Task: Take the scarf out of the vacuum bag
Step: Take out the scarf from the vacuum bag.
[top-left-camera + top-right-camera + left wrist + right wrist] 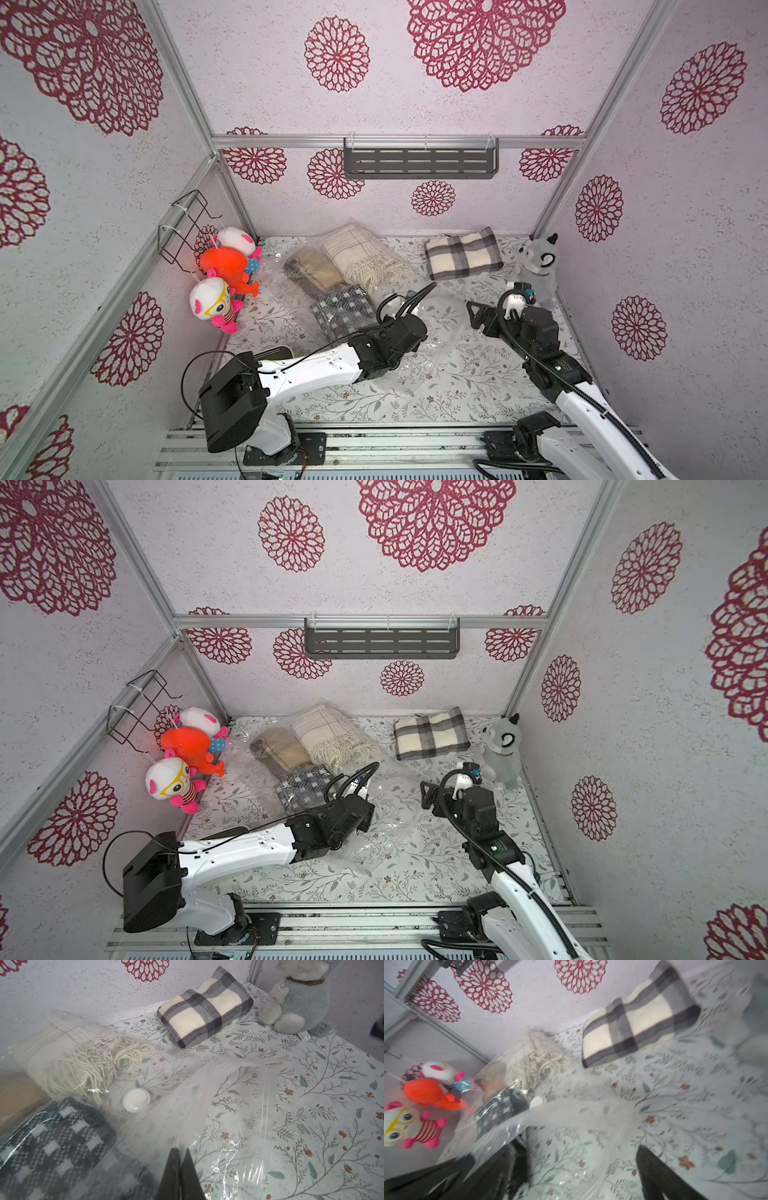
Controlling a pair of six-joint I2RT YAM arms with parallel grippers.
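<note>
Nearest: left fingers (pixel 173 1169), closed tight on the film of the vacuum bag (pixel 224 1105), which lies on the counter (pixel 478 395). The right fingers (pixel 652 1176) are spread wide and empty, just beside the bag. Inside the bag: cream fringed scarf (pixel 357 253), dark checked scarf (pixel 345 307). Outside it, apart: plaid scarf (pixel 463 253).

Pale textured wall panels (pixel 257 83) printed with crimson lace-like flower medallions (pixel 336 54) stand on three sides, joined by silver aluminium frame posts (pixel 185 83); a dark grey slotted metal shelf (pixel 420 160) hangs on the back rail; a black wire rack (pixel 183 232) hangs near the back left corner of the counter (pixel 478 374); a white leafy floral cloth covers the counter.
</note>
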